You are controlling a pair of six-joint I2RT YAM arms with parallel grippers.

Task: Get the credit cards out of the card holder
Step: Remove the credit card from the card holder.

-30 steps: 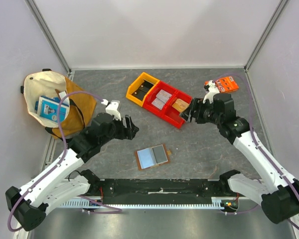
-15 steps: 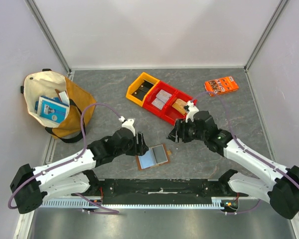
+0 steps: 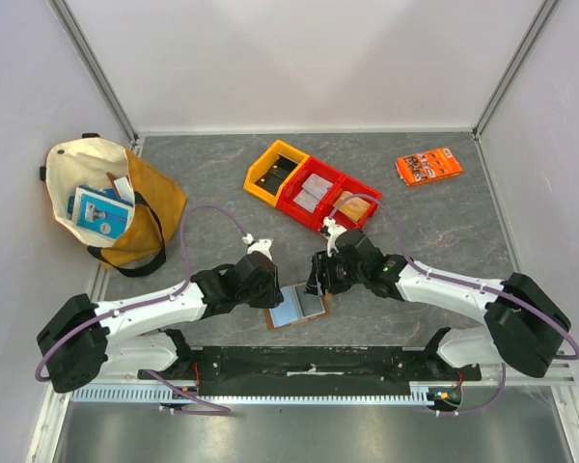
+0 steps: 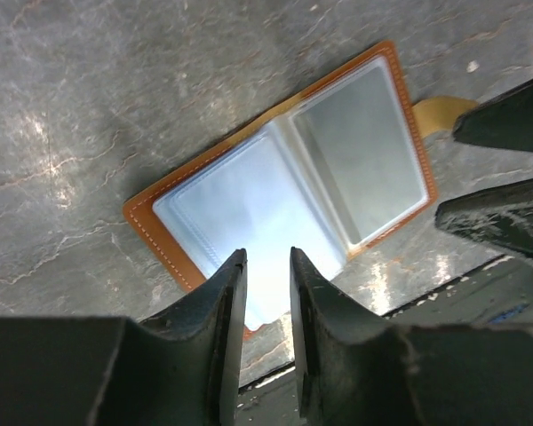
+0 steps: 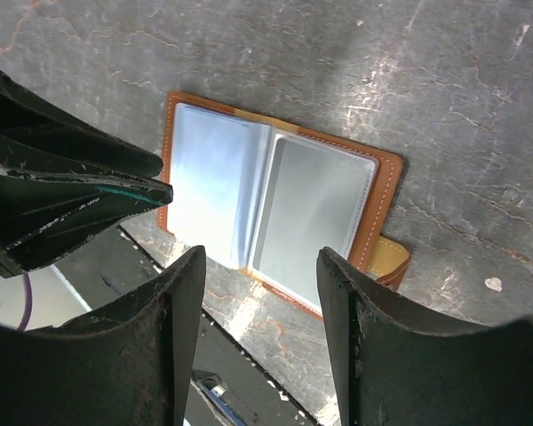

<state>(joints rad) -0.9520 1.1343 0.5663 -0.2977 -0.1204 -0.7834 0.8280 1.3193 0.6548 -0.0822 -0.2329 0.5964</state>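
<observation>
Top view: the card holder (image 3: 297, 305) lies open on the grey table (image 3: 444, 231), lower centre, between the left gripper (image 3: 272, 289) and the right gripper (image 3: 317, 281); red bin (image 3: 352, 224) behind.

Left wrist view: the left gripper (image 4: 267, 302) hangs over the holder's (image 4: 284, 186) lower edge, jaws a slim gap apart, clasping nothing visible.

Right wrist view: the right gripper (image 5: 259, 302) spreads wide above the holder (image 5: 275, 200), mid-frame.
</observation>
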